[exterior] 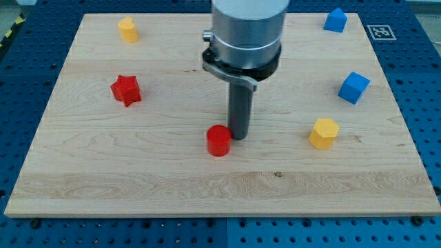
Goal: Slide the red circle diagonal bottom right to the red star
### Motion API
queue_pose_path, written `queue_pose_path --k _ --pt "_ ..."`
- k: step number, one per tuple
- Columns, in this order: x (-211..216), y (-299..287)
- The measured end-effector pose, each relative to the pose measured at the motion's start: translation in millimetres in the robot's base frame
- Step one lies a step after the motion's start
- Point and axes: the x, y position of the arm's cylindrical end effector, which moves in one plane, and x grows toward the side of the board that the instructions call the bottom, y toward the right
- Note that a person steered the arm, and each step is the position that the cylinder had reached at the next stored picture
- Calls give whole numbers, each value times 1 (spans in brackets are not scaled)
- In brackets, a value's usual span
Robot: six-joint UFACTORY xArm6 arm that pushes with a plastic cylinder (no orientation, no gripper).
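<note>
Tip: my tip [240, 137] is set on the board [207, 193] near its middle, a little toward the view's bottom. No jaws are carried by the rod, so nothing is gripped or held; only contact by pushing can be made.
Tip to red circle: my tip is seen just beside the red circle [219, 140], on that block's right and slightly toward the view's top. Whether the two are actually touching cannot be told, though no gap is made out between them.
Rod: the dark rod [240, 110] is held upright and is hung from a grey cylindrical arm [247, 27] that enters from the view's top.
Red circle: it is placed below the board's centre, at the lower left of the rod.
Red star: the red star [126, 89] is found well apart from the circle, toward the view's left and top; the circle is thus seen to the star's lower right.
Yellow block, right: a yellow block [324, 132], roughly hexagonal, is set to the right of the tip, well apart from it.
Blue block, right: a blue block [353, 87], cube-like and turned at an angle, is placed above the yellow one, near the board's right edge.
Blue block, corner: a second blue block [335, 20] is seen at the board's top right corner.
Yellow block, top left: a second yellow block [127, 29] is seen near the board's top left.
Board: a pale wooden board is laid on a blue perforated table [424, 89].
</note>
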Motion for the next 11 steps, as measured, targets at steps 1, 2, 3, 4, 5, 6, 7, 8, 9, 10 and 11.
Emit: queue_pose_path --k 1,2,3,4,5,6,7,8,9,10,11 --pt "4 -16" --pt "20 -29" --pt "15 -27" --pt "5 -16" --pt "8 -43" --pt "13 -62" --pt "14 -50" --pt "34 -31" --pt "49 -31" --pt "57 -49" --pt "59 -60"
